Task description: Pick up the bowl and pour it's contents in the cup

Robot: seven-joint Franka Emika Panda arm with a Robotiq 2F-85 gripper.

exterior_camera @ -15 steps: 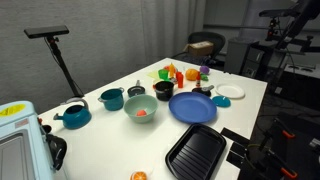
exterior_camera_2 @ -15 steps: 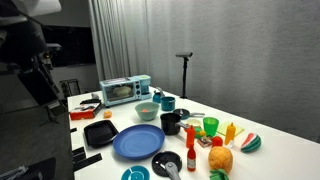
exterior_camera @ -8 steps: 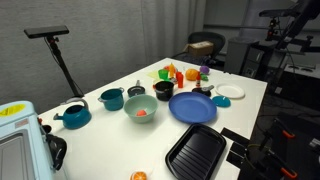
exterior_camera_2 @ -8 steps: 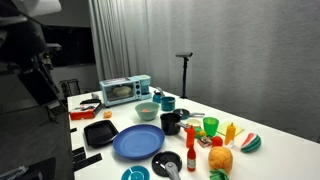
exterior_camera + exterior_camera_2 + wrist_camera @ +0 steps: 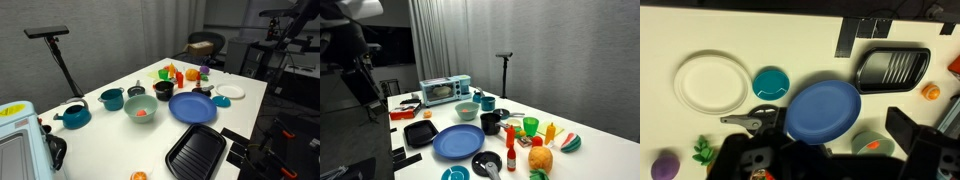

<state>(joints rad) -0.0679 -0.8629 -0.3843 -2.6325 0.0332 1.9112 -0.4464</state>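
Wrist view, looking down from high over white table [image 5: 790, 35].

Gripper [image 5: 825, 165]: enters from bottom edge as a dark mass. Fingertips visible left and right, standing up from housing. Spread wide apart. Well above the tabletop, touching none of the objects.

Bowl [image 5: 868, 146]: pale green, low in wrist view, just right of gripper centre, partly hidden behind dark gripper parts. Orange-red piece [image 5: 872, 147] lying inside it. Upright on table in both exterior views [image 5: 141, 108] [image 5: 467, 110]. Piece visible at bowl bottom in an exterior view [image 5: 141, 113].

Surroundings, taken from gripper:
- Blue plate [image 5: 823, 110] flat, directly ahead, just beside bowl.
- Small black pan [image 5: 765, 120] with handle ahead and left, beside blue plate's edge.
- Teal saucer [image 5: 771, 82] farther ahead and left, beyond the pan.
- White plate [image 5: 712, 82] left of saucer, near it but apart.
- Black ridged grill tray [image 5: 892, 68] ahead and right, past blue plate.
- Small orange object [image 5: 931, 92] right of tray, near frame edge; kind not identifiable.
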